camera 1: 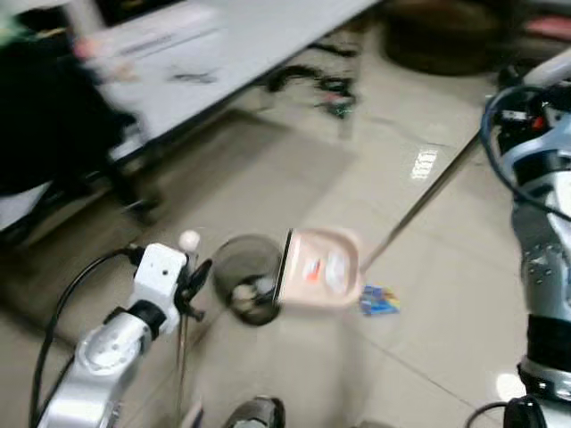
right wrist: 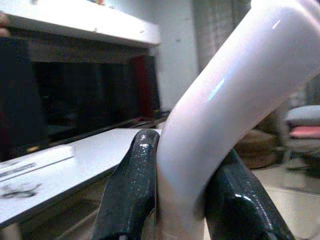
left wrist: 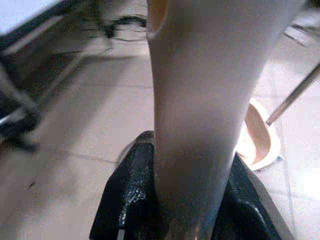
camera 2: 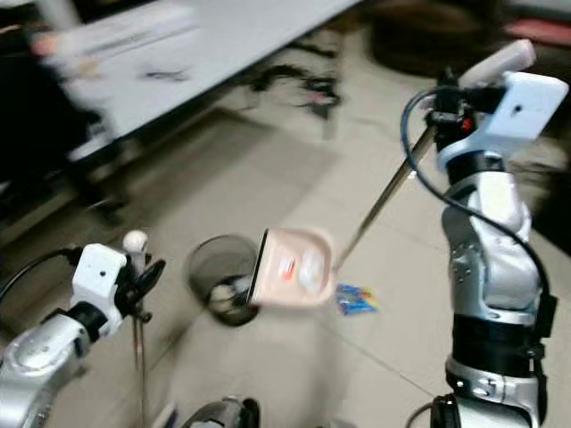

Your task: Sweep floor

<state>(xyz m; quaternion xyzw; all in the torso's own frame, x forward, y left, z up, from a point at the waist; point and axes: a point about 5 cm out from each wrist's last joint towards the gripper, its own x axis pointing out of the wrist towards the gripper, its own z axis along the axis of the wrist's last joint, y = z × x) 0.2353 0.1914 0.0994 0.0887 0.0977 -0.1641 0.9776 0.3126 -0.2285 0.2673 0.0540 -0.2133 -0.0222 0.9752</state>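
My left gripper [camera 1: 191, 283] is shut on a thin broom handle [camera 1: 181, 343] topped by a white knob, low at the left; in the left wrist view the beige handle [left wrist: 200, 100] sits between the black fingers [left wrist: 131, 200]. My right gripper [camera 2: 443, 100] is raised at the right, shut on the pale curved grip [right wrist: 210, 115] of a long metal pole [camera 2: 384, 201]. That pole runs down to a pink dustpan [camera 1: 321, 267], which is tilted against a round black bin [camera 1: 241, 272] holding some scraps. A blue wrapper [camera 1: 379, 303] lies on the tiles beside the pan.
A white table [camera 1: 223, 45] runs along the back left, with a dark blurred shape [camera 1: 45, 116] at its near end. Tangled cables [camera 1: 321, 85] lie on the floor under the table's edge. A brown round seat [camera 1: 437, 36] stands far back.
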